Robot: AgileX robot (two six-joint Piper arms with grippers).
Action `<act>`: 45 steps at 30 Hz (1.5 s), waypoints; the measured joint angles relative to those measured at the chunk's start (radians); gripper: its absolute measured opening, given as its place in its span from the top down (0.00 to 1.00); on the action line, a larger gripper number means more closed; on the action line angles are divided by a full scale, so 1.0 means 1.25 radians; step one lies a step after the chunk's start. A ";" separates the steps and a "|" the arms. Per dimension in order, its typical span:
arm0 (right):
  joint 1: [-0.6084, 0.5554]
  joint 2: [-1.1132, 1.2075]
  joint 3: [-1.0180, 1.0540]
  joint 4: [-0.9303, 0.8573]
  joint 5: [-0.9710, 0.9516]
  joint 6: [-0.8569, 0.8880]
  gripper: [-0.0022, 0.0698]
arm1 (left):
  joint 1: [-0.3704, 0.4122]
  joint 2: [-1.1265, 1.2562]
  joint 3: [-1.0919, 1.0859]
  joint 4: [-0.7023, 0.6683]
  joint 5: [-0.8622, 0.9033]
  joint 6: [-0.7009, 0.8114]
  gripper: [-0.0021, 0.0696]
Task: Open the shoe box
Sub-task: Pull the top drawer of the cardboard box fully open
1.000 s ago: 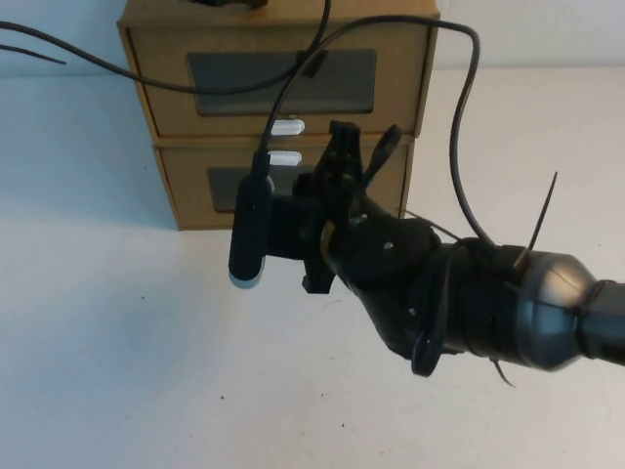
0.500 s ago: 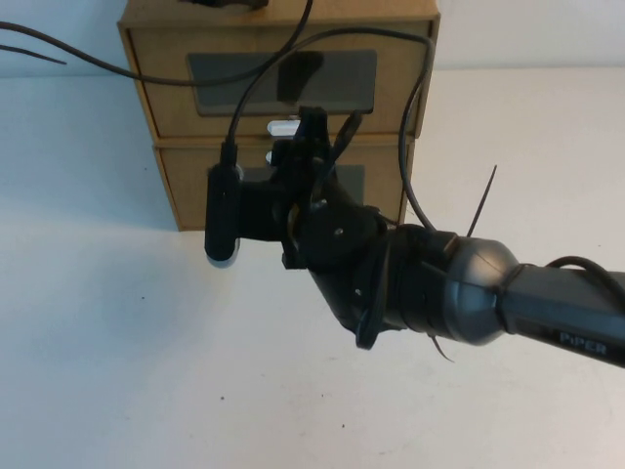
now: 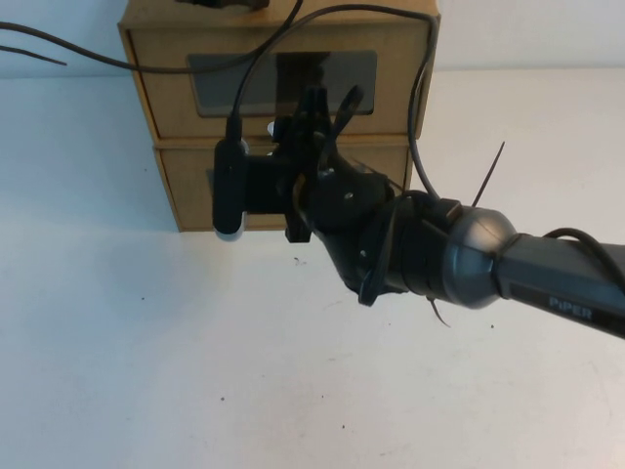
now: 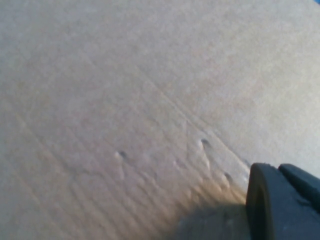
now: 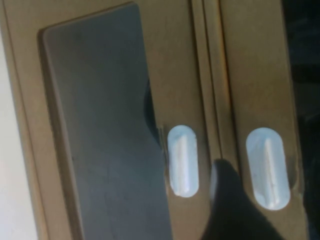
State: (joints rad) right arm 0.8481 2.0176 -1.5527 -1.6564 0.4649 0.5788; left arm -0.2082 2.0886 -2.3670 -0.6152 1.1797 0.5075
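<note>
**Right hand (image 3: 330, 109) spread before the shoe boxes (image 3: 161, 98)**

Above the white counter (image 3: 146, 371), the right hand hangs with its fingers apart and holds nothing. It is just before the white pull tabs (image 5: 182, 160) of the two stacked boxes. Farthest away, the left hand (image 4: 282, 202) sits close against the cardboard. Its state I cannot tell.

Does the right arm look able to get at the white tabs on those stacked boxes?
Probably yes. The right gripper hangs before the box fronts, fingers apart, and both white tabs face its wrist camera with nothing covering them. The left gripper is close to bare cardboard, not in front of the tabs.
</note>
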 joint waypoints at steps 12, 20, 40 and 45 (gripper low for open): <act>-0.018 0.000 0.000 -0.003 -0.027 -0.018 0.56 | 0.000 0.000 0.000 0.000 0.008 -0.035 0.98; -0.025 0.000 0.000 -0.005 -0.027 -0.018 0.56 | 0.000 0.000 -0.003 -0.003 0.014 -0.070 0.98; -0.062 0.029 -0.053 -0.005 -0.074 -0.058 0.61 | 0.000 0.000 -0.006 -0.003 0.020 -0.093 0.98; -0.062 0.032 -0.056 -0.005 -0.079 -0.058 0.64 | 0.000 0.000 -0.006 -0.003 0.021 -0.095 0.98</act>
State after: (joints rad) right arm 0.7706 2.0576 -1.6232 -1.6631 0.3664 0.5063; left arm -0.2082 2.0886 -2.3750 -0.6191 1.2058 0.3888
